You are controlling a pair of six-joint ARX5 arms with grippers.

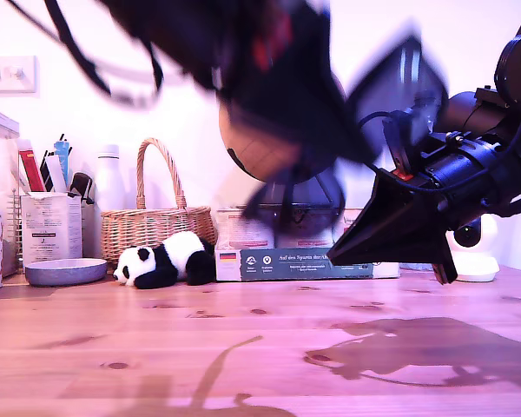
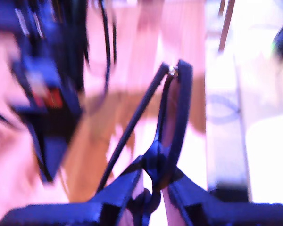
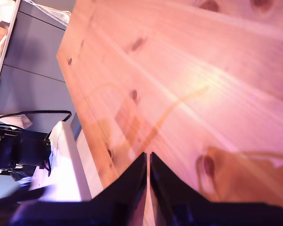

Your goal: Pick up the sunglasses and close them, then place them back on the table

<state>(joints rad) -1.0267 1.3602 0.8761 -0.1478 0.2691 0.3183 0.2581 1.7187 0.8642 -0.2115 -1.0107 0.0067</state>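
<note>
Holding the sunglasses (image 2: 172, 122) by the frame between its fingers, the first gripper (image 2: 153, 190) keeps them raised well clear of the worktop (image 1: 243, 347), one thin arm still swung out from the frame, so closing is judged not yet complete. In the exterior view this arm is a dark motion blur across the upper centre, and the sunglasses' two lenses can be made out plainly, one to the right of it and one beneath it. The second gripper (image 3: 147, 188) hangs at the exterior view's right, fingers pressed together on nothing, apparently placed to push the open arm inward. The first wrist view is heavily smeared; no lettering or lens detail is readable.
</note>
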